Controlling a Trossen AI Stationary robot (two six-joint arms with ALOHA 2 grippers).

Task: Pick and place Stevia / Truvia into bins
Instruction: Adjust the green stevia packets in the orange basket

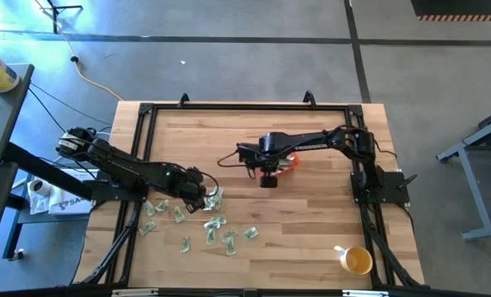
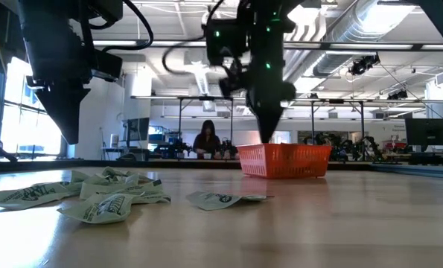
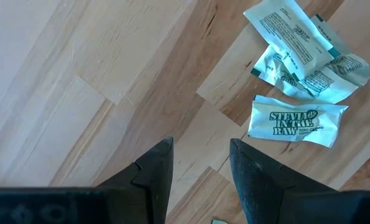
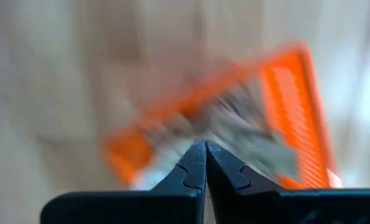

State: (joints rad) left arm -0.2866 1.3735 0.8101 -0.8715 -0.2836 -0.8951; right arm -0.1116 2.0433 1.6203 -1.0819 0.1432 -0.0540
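Wooden surface [image 1: 311, 239], framed by a black rail along its edges, lies mostly bare: wide open stretch across the far half and the near right, save a yellow cup [image 1: 357, 261] w/ white handle near the front-right corner. Stevia sachets [image 1: 216, 224] lie scattered on the front-left part, loose pile plus strays, none touching the rail. Left end effector [image 1: 208, 198] hangs at the pile's far edge, arm stretched low from the left rim toward centre; wrist view shows its fingers [image 3: 153, 171] partly apart w/ nothing between them, bare wood under the gap, one printed sachet [image 3: 295, 121] just beside, others overlapping past it. Right arm reaches from the right rim toward mid-surface, elbow bent, wrist pointed down; right end effector [image 4: 204, 149] pinched fully together, empty, poised over the orange bin [image 2: 284, 160]. Bin sits near centre, well apart from the pile, clear wood all round it; pale paper shows inside, blurred. Low view: a person [image 2: 207, 140] seated far off in the room behind.
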